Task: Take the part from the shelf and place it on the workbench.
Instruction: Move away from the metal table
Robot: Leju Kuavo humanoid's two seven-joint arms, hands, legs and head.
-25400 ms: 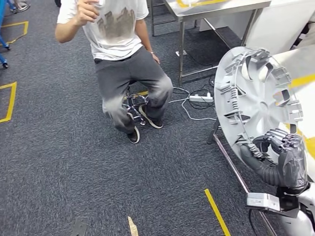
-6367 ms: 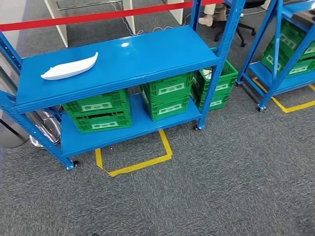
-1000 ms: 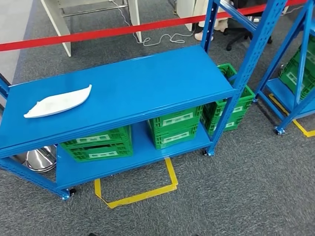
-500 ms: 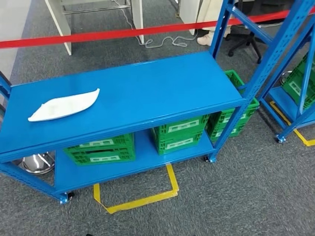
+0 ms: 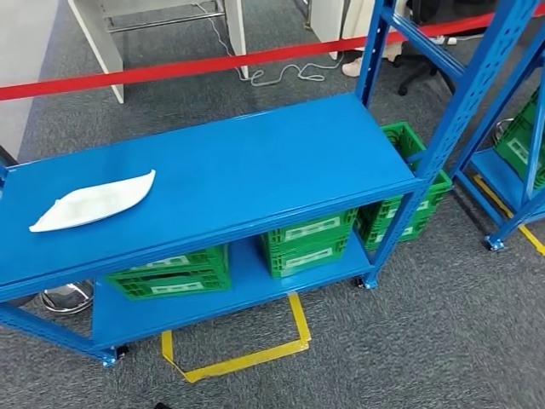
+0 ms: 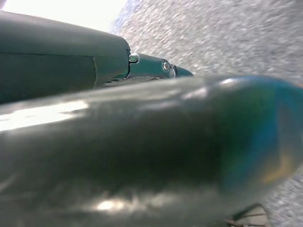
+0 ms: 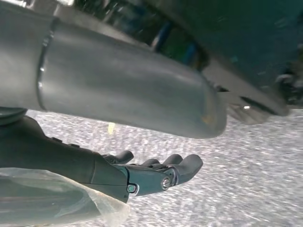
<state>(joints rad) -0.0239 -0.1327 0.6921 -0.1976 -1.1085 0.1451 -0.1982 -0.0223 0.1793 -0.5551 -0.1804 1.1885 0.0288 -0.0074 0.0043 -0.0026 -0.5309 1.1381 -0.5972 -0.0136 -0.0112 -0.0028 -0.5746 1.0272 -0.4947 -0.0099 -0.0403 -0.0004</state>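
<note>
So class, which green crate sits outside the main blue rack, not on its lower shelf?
The green crate at the rack's right end, beyond the blue upright post. The other green crates sit on the lower shelf.

1. The right hand [image 7: 143, 175], in the lower middle of its wrist view, hangs with fingers [image 7: 185, 165] extended, slightly curled, holding nothing.
2. The left hand [image 6: 150, 66], in the upper middle of its wrist view, is mostly hidden; its state is unclear.
</note>
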